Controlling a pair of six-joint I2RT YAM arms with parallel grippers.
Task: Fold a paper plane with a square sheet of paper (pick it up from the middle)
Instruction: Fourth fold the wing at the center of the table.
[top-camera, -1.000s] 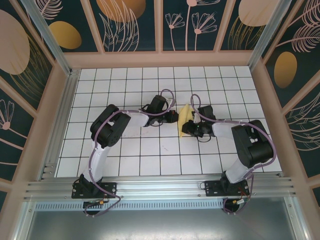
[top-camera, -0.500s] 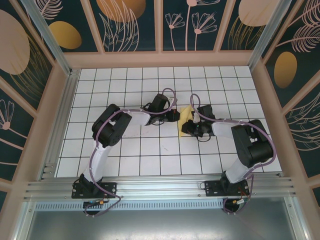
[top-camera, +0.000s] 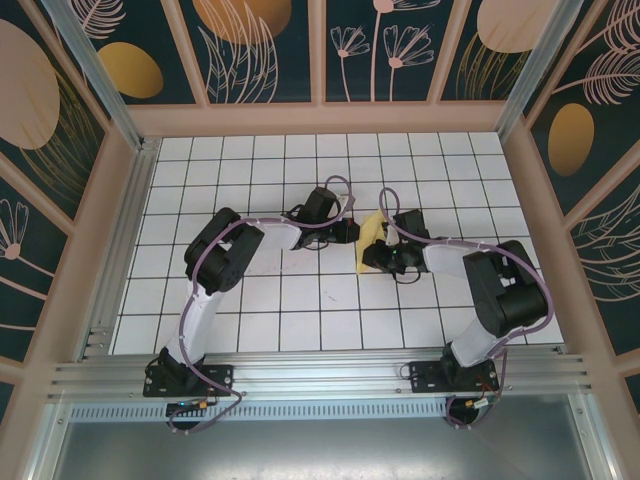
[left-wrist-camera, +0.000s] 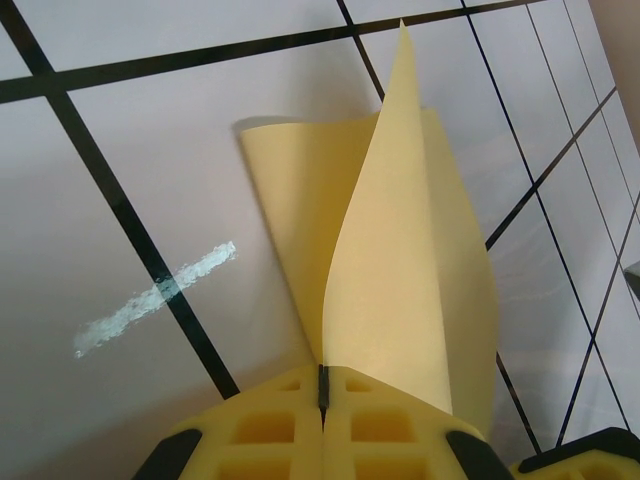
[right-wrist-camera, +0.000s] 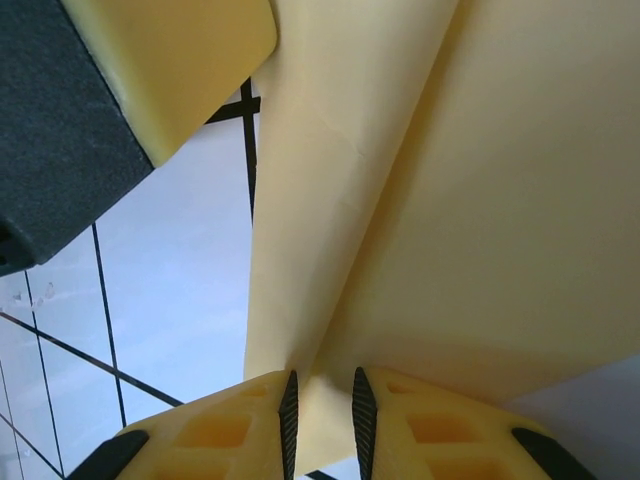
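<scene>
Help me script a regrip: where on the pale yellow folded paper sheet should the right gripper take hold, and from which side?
Probably the standing flap of the pale yellow folded paper sheet, pinched across its thickness from the end opposite the left gripper. It rises off the white tiled table, so fingers fit either side; the lower layer lies nearly flat.

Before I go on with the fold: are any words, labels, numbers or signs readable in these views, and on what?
None can be read.
The sheet of paper is blank pale yellow.
The table bears only black grid lines and a white smear.
The wall panels carry leaf and flower drawings, no lettering.
</scene>
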